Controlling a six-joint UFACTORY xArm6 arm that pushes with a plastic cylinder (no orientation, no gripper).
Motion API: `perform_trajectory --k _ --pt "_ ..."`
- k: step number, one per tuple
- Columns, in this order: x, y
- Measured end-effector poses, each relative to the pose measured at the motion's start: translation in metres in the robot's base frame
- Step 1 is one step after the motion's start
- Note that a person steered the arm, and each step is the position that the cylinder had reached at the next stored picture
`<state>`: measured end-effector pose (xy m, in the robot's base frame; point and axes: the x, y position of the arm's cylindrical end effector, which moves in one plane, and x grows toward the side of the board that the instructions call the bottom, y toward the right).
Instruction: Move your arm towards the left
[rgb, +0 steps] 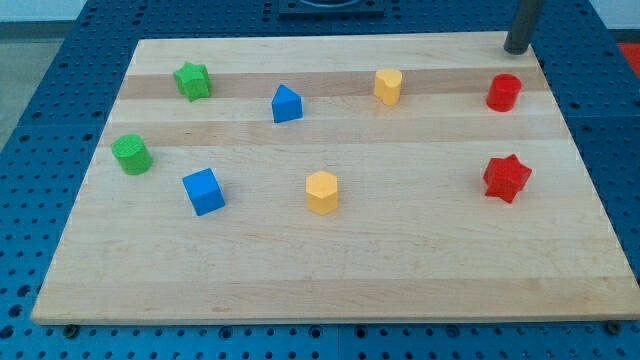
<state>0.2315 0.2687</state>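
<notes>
My tip (517, 49) is at the wooden board's (400, 260) upper right corner, grasping nothing. The red cylinder (504, 92) sits just below it, untouched.

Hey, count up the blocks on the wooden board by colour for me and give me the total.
Green: 2, the green star and the green cylinder
Blue: 2, the blue triangular block and the blue cube
Yellow: 2, the yellow heart and the yellow hexagon
Red: 2, the red cylinder and the red star
Total: 8 blocks
</notes>
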Motion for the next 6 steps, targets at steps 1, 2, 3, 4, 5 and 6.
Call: perform_trajectory --k 1,2,3,4,5,6 --pt "-0.021 -0.051" --pt "-0.029 -0.076" --pt "-0.030 -0.081" --pt "-0.040 -0.117" --pt "-0.040 -0.117" --pt "-0.039 -0.150"
